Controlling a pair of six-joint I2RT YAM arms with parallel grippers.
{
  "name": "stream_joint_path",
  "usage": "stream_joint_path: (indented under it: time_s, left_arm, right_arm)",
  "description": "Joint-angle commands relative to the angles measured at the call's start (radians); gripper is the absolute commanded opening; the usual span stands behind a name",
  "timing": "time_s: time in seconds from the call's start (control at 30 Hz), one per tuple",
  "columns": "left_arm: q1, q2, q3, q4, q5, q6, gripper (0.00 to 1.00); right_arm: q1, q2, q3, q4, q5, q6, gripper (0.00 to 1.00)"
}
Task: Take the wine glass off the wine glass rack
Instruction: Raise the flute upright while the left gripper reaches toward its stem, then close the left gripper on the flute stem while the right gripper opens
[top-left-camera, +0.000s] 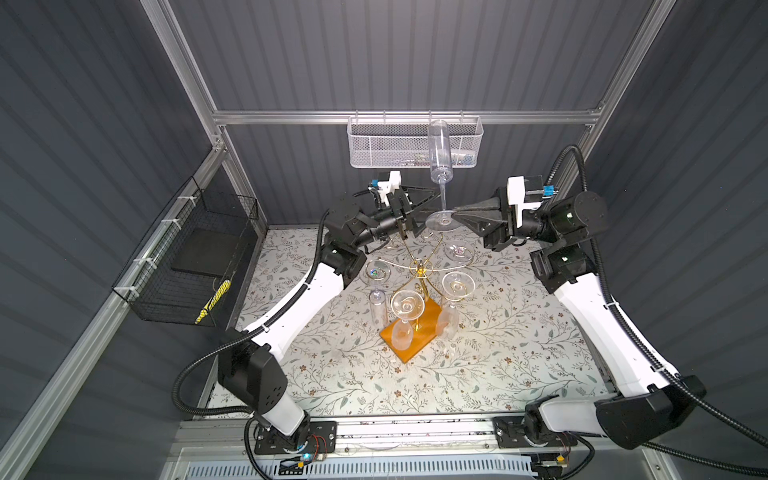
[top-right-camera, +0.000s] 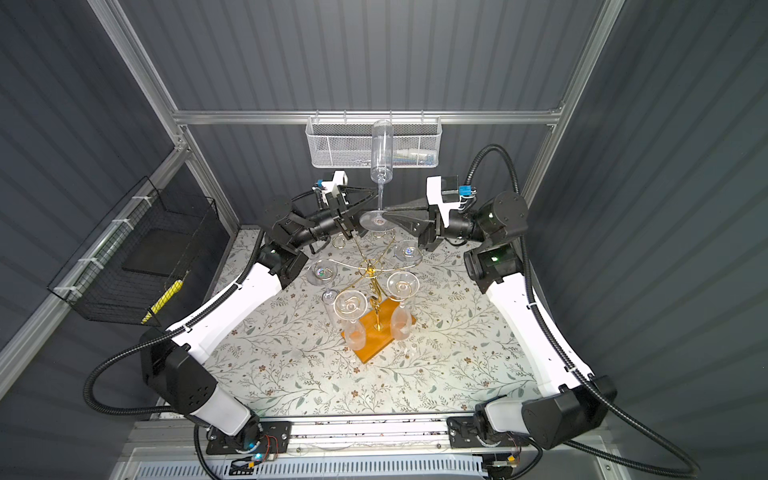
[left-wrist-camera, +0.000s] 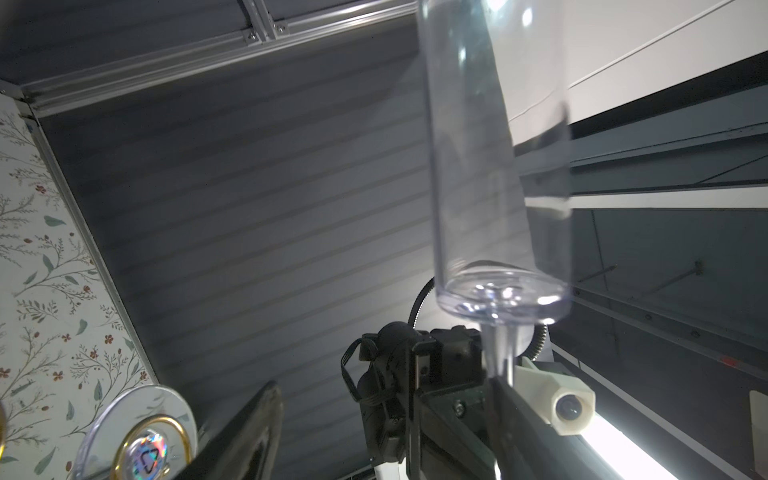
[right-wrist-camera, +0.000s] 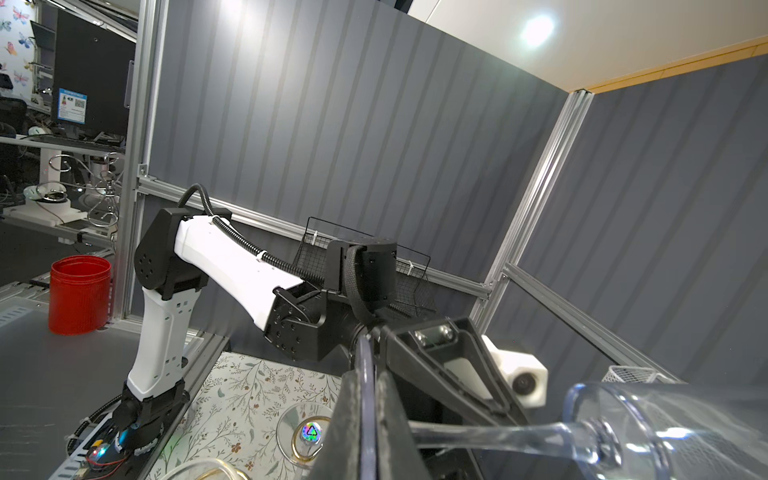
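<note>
1. The right gripper (top-left-camera: 455, 214) is clamped on the foot of the wine glass (top-left-camera: 440, 149), with the disc pinched edge-on between its fingers. It should hold firm until the other arm has the glass.
2. The left gripper (top-left-camera: 430, 211) has its jaws apart on either side of the stem. I'd want it square to the stem and pinching gently, as the clear stem looks slippery.
3. The glass stands upright in the air, above and clear of the wine glass rack (top-left-camera: 409, 345), where four other glasses (top-left-camera: 407, 305) hang. Any let-go ought to happen high over them.
</note>
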Motion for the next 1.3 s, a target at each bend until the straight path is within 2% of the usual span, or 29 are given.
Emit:
stream_joint_path:
  time_s: [0.0,0.13,0.3,0.47,0.73,1.1,1.2,1.27]
  left_arm:
    - [-0.012,-0.005,0.055,0.081,0.051,-0.023,0.72]
    - [-0.020,-0.003,0.058,0.104,0.059,-0.027,0.67]
    - [-0.021,-0.024,0.020,0.118,0.048,-0.030,0.65]
    - [-0.021,-0.057,-0.030,0.108,0.029,-0.022,0.73]
    - [-0.021,-0.102,-0.072,0.101,0.021,0.011,0.76]
    - [-0.027,-0.065,-0.023,0.210,0.079,-0.040,0.76]
    - [-0.043,-0.044,-0.004,0.211,0.094,-0.043,0.74]
    - [-0.056,-0.029,0.006,0.223,0.106,-0.047,0.70]
  right_arm:
    - [0.010,-0.028,-0.006,0.019,-0.021,-0.066,0.00]
    - [0.013,-0.034,-0.009,-0.020,-0.015,-0.095,0.00]
    - [0.013,-0.038,-0.010,-0.020,0.006,-0.110,0.00]
    - [0.011,-0.041,0.002,-0.030,0.030,-0.130,0.00]
    - [0.003,-0.069,0.002,-0.067,0.046,-0.147,0.00]
    - [0.014,-0.088,-0.034,-0.091,0.015,-0.142,0.00]
    - [0.029,-0.081,-0.033,-0.106,0.013,-0.155,0.00]
    - [0.038,-0.077,-0.030,-0.120,0.012,-0.168,0.00]
